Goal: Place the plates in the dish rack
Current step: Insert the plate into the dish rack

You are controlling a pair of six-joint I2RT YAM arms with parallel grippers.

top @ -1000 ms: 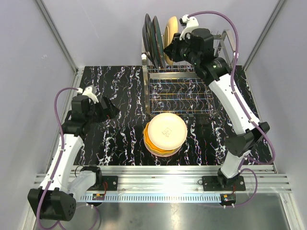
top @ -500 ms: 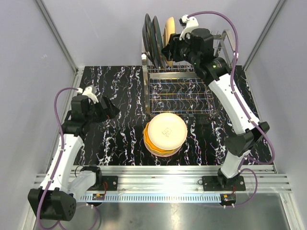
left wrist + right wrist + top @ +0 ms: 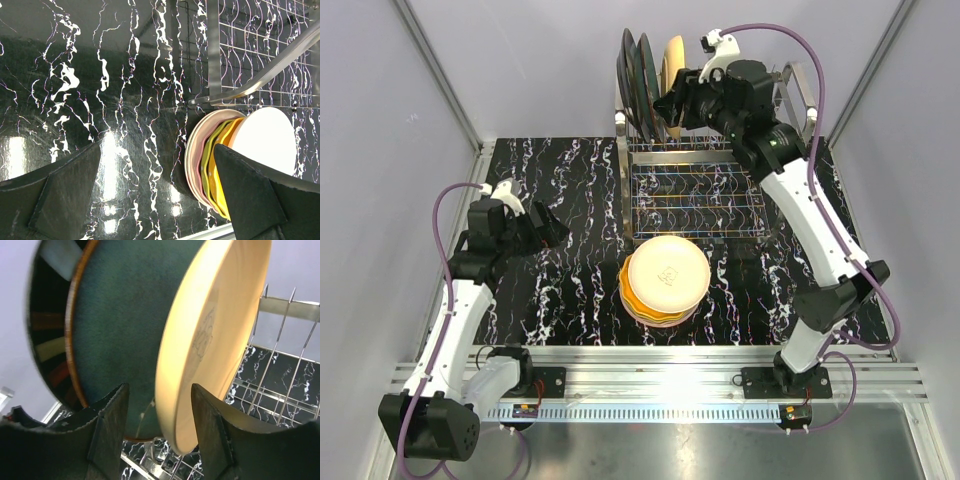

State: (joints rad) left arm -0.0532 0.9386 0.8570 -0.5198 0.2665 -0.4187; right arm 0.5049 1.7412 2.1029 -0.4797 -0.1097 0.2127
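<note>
The chrome dish rack (image 3: 698,203) stands at the back of the table. Four plates stand on edge at its far left: three dark ones (image 3: 632,78) and a cream plate (image 3: 673,58). My right gripper (image 3: 671,106) is open around the cream plate's lower rim. In the right wrist view the cream plate (image 3: 212,335) stands between the jaws of the right gripper (image 3: 160,427), with a gap at the left finger, and a dark plate (image 3: 120,325) stands beside it. A stack of plates (image 3: 665,280), cream on top, lies in front of the rack. My left gripper (image 3: 546,228) hovers open, left of the stack (image 3: 265,142).
The rack's lower wire shelf (image 3: 260,30) and tubular frame (image 3: 270,80) lie just beyond the stack. Upright tines and a rear bar (image 3: 292,307) stand to the right of the cream plate. Grey walls close in the black marbled table (image 3: 570,190).
The right gripper's jaws have spread apart off the cream plate, which now stands in the rack. The right wrist has shifted slightly up and right. The left arm has not moved.
</note>
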